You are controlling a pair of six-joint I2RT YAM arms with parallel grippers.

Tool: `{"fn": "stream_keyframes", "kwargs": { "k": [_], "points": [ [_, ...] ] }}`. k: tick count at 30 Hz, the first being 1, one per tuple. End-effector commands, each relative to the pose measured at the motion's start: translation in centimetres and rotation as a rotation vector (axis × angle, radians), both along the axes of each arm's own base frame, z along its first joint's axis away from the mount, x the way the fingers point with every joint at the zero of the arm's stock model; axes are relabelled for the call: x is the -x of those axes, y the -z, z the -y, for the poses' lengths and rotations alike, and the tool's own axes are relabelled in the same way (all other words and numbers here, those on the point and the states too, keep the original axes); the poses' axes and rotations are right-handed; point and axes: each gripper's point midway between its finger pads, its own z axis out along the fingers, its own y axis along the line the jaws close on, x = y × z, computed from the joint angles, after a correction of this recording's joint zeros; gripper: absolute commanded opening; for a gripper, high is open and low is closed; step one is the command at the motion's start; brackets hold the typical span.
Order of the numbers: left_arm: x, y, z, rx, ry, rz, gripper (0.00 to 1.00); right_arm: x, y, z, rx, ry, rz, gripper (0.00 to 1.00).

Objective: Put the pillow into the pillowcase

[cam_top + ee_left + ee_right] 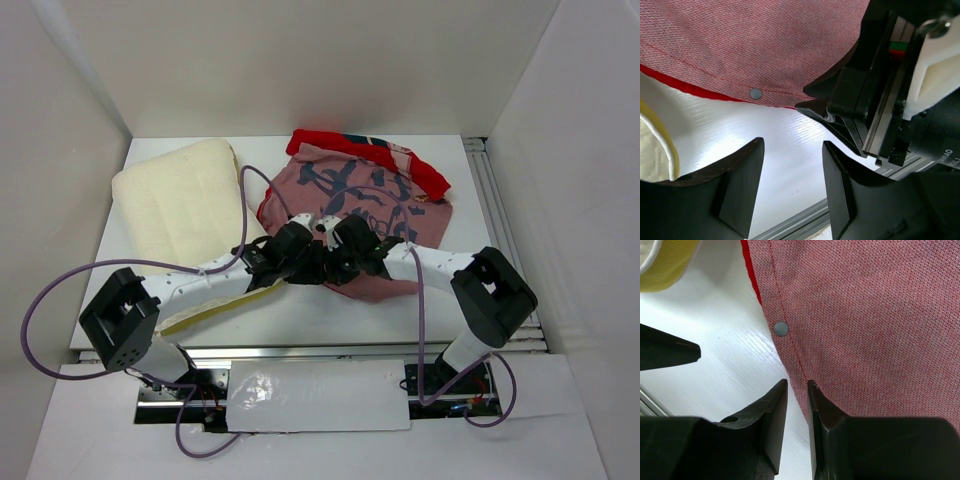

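The cream pillow [180, 205] lies at the table's left. To its right the pillowcase [360, 195] lies with its faded pink, dark-marked side up and red cloth at the back. Both grippers meet at its near hem. My left gripper [793, 142] is open over bare white table, just short of the hem and its grey snap [755, 93]. My right gripper [797, 382] has its jaws a narrow way apart. The stitched hem of the pillowcase [865, 315] runs down into that gap along the right finger. The pillow's yellow edge [665, 265] shows at the top left.
White walls close in the table on three sides. An aluminium rail [330, 350] runs along the near edge and another [500, 220] along the right side. Purple cables [60, 285] loop from both arms. The right gripper's body [875, 100] crowds the left gripper's right side.
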Motion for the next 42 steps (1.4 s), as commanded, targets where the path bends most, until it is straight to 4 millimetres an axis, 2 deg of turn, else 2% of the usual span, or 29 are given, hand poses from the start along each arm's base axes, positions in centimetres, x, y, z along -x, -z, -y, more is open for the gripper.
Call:
{"fn": "stream_keyframes", "kwargs": {
  "k": [1,5,10,12,13,15,17,18,20,24,26,31,34,35,38,40,42],
  "points": [
    [-0.5,0.0,0.1,0.005,-0.035,0.012,0.62,0.1,0.8,0.8,0.034,0.007,-0.003,0.3],
    [-0.4,0.3,-0.1,-0.001,-0.029,0.016,0.62,-0.1,1.8,1.1,0.049,0.019,0.004,0.37],
    [-0.5,1.1,-0.7,-0.033,-0.057,0.011,0.61,-0.7,2.4,0.9,0.048,0.017,0.026,0.39],
    [-0.6,0.5,-1.0,-0.033,-0.069,0.027,0.61,-0.8,2.6,0.8,0.047,0.017,0.027,0.39],
    [-0.4,0.9,-1.3,-0.041,-0.069,0.02,0.61,-1.1,2.4,0.7,0.042,0.031,0.037,0.39],
    [-0.8,0.6,-1.6,-0.034,-0.081,0.026,0.61,-1.3,2.3,0.6,0.035,0.031,0.045,0.22],
    [-0.7,1.0,-2.2,-0.043,-0.09,0.019,0.61,-1.1,1.3,0.1,0.002,0.04,0.061,0.09],
    [-0.7,0.6,-2.2,-0.033,-0.09,0.027,0.61,-1.4,0.7,-0.1,-0.013,0.041,0.078,0.0],
    [-0.7,0.8,-2.4,-0.02,-0.093,0.028,0.61,-1.2,-0.3,-0.5,-0.047,0.034,0.079,0.0],
    [-0.7,0.8,-1.8,0.008,-0.068,0.039,0.61,-0.6,-0.3,-0.5,-0.056,0.015,0.041,0.0],
    [-1.0,0.5,-1.6,0.018,-0.062,0.057,0.61,-0.5,-1.2,-1.2,-0.091,-0.001,0.034,0.0],
    [-1.2,1.8,-0.6,0.046,-0.074,0.026,0.62,-0.5,-3.3,-1.6,-0.137,0.005,-0.009,0.0],
    [-1.6,1.3,0.3,0.123,-0.099,0.034,0.62,-0.5,-4.3,-1.2,-0.167,0.039,-0.046,0.0],
    [-1.3,1.4,0.6,0.144,-0.092,0.027,0.62,-1.2,-4.8,-1.0,-0.187,0.08,-0.057,0.0],
    [-1.2,0.1,1.3,0.254,-0.084,0.067,0.62,-1.6,-5.2,-0.5,-0.245,0.134,-0.124,0.0],
    [-0.5,0.2,0.7,0.289,-0.089,0.085,0.63,-1.9,-5.9,-0.3,-0.303,0.136,-0.163,0.0],
    [-0.5,-0.6,0.8,0.345,-0.094,0.119,0.66,-1.8,-5.9,-0.2,-0.328,0.132,-0.199,0.0]
  ]
}}
